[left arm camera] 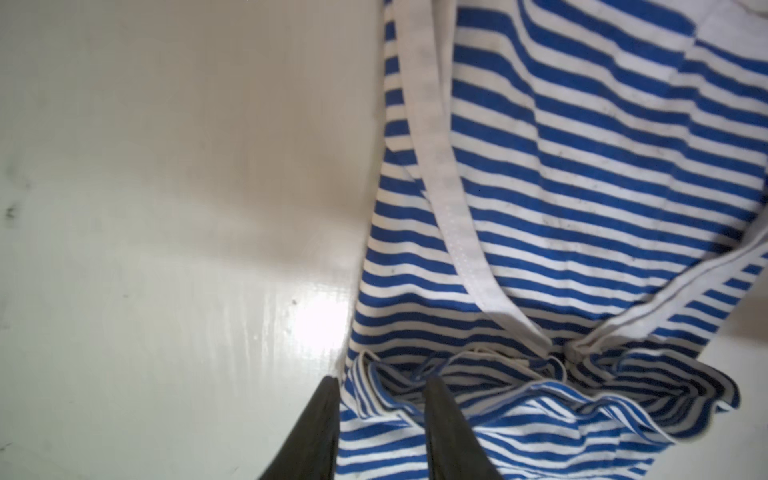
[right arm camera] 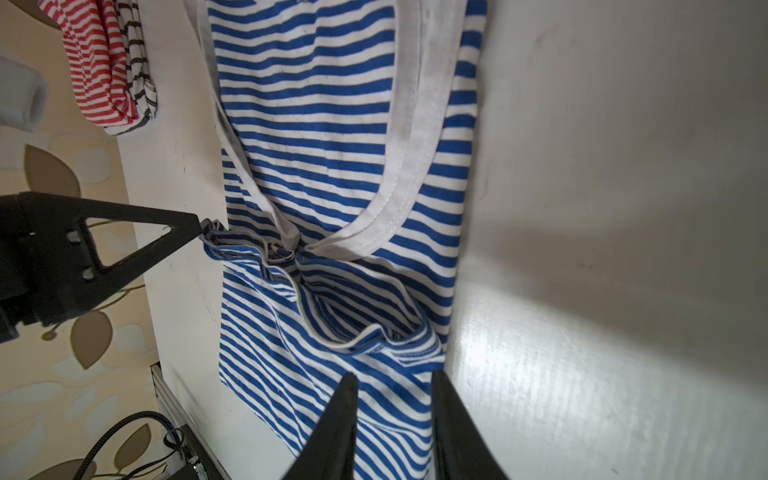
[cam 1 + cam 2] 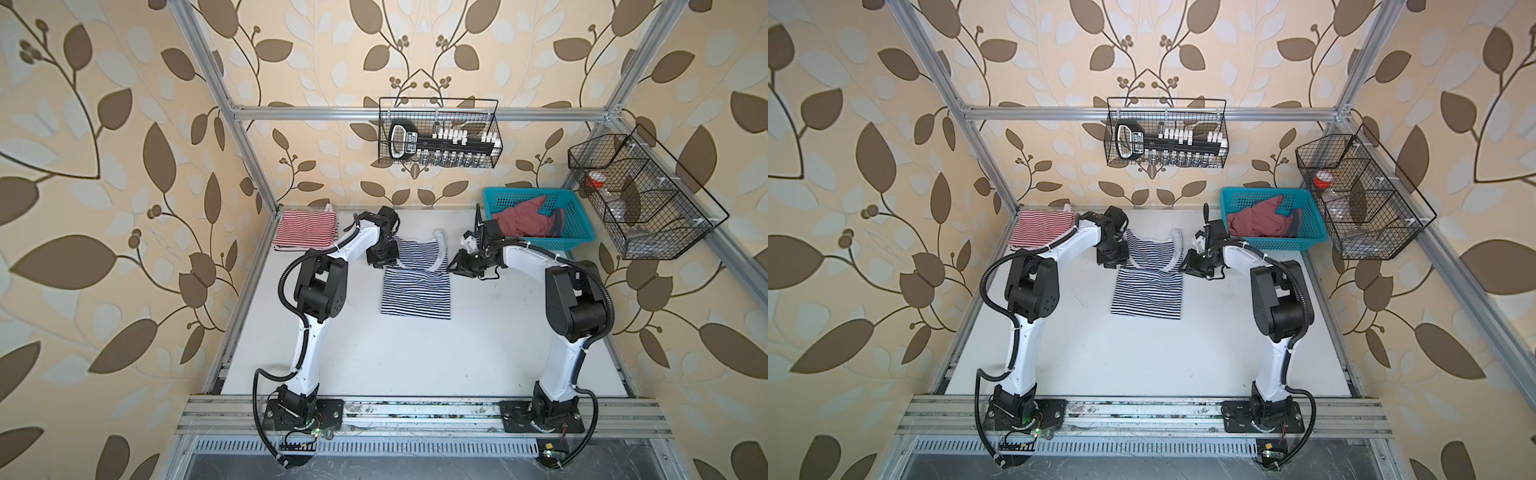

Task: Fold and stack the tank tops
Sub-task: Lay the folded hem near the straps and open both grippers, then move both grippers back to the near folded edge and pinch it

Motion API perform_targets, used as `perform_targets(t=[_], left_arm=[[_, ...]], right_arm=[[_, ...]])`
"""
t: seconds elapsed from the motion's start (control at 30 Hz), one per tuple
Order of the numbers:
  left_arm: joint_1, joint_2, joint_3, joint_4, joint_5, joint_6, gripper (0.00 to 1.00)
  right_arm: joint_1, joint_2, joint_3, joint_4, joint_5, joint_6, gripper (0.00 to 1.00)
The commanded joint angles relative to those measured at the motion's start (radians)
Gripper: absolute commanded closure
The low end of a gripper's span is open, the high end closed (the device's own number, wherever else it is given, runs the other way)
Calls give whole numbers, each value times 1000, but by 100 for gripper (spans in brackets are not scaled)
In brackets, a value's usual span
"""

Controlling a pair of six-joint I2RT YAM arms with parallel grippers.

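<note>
The soft navy-and-white striped tank top lies flat on the glossy white surface, its wavy hem folded up to the stitched white neckband, with the left claw and right claw slightly parted at the fold's ends, clasping nothing, and the red-and-white one folded in the far left corner.

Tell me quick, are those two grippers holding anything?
Left gripper: open, holding nothing, over the navy top.
Right gripper: open, holding nothing.
</note>
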Motion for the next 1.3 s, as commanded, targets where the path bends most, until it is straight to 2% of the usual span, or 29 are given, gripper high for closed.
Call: perform_targets(t=[0.0, 0.13, 0.3, 0.47, 0.67, 1.27], left_arm=[[9, -105, 15, -53, -83, -7, 63], [8, -244, -109, -59, -115, -5, 60], [-7, -441, -390, -4, -61, -17, 54], [-51, -555, -591, 53, -31, -26, 46], [-98, -549, -719, 172, 60, -54, 42], [-115, -450, -803, 291, 92, -115, 40]], right_arm=[[3, -69, -1, -20, 16, -16, 69], [25, -170, -91, -48, 45, -52, 67], [102, -292, -283, -62, 75, -84, 62], [145, -378, -428, -14, 86, -48, 59], [165, -393, -500, 46, 88, -10, 57], [190, -306, -541, 147, 75, 45, 54]])
